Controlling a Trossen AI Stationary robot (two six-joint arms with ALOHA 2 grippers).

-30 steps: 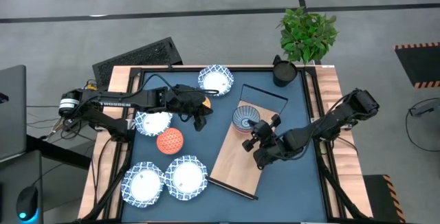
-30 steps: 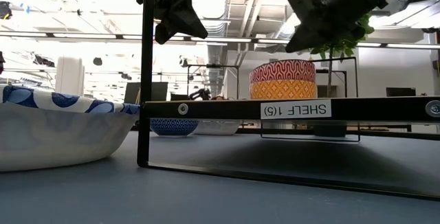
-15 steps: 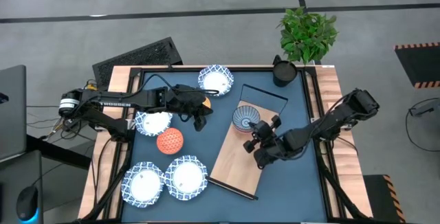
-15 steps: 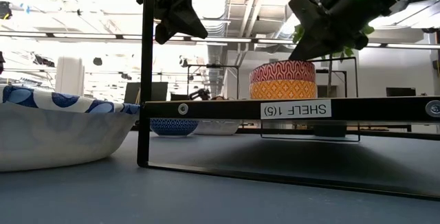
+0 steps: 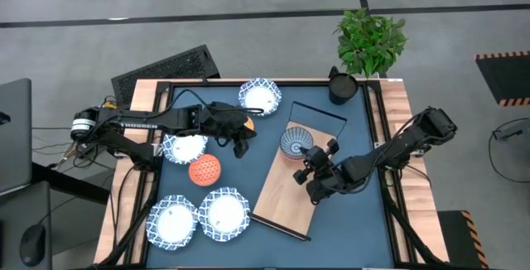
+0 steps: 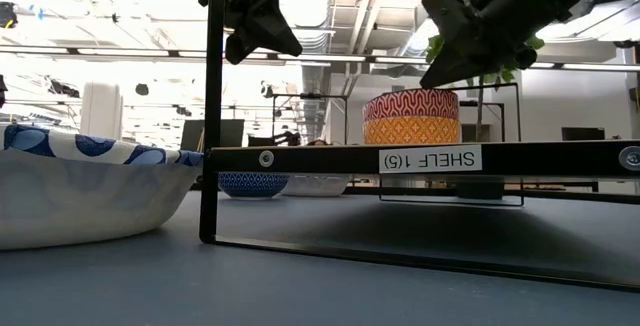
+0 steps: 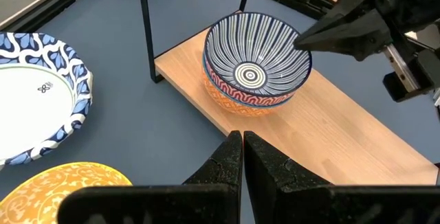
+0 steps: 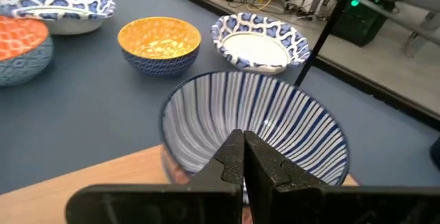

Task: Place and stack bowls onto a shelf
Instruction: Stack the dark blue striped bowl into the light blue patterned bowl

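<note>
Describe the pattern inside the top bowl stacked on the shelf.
Thin blue and white stripes running out from a ringed centre in the top bowl; the left wrist view shows it best.

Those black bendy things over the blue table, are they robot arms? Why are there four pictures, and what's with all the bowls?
Yes, they are two robot arms with pinching fingers. The four pictures come from four cameras: one looks down from above, one sits low on the table, and one rides on each arm's wrist.

On the blue table sits a wooden shelf. On it is a stack of bowls with a blue striped one on top. Around it lie white bowls with blue rims, an orange bowl, a yellow one that is blue outside, and a dark cup beside a green plant.

The right gripper hangs just beside the stack, fingers pressed shut, holding nothing. The left gripper waits over the table, shut and empty too.
</note>
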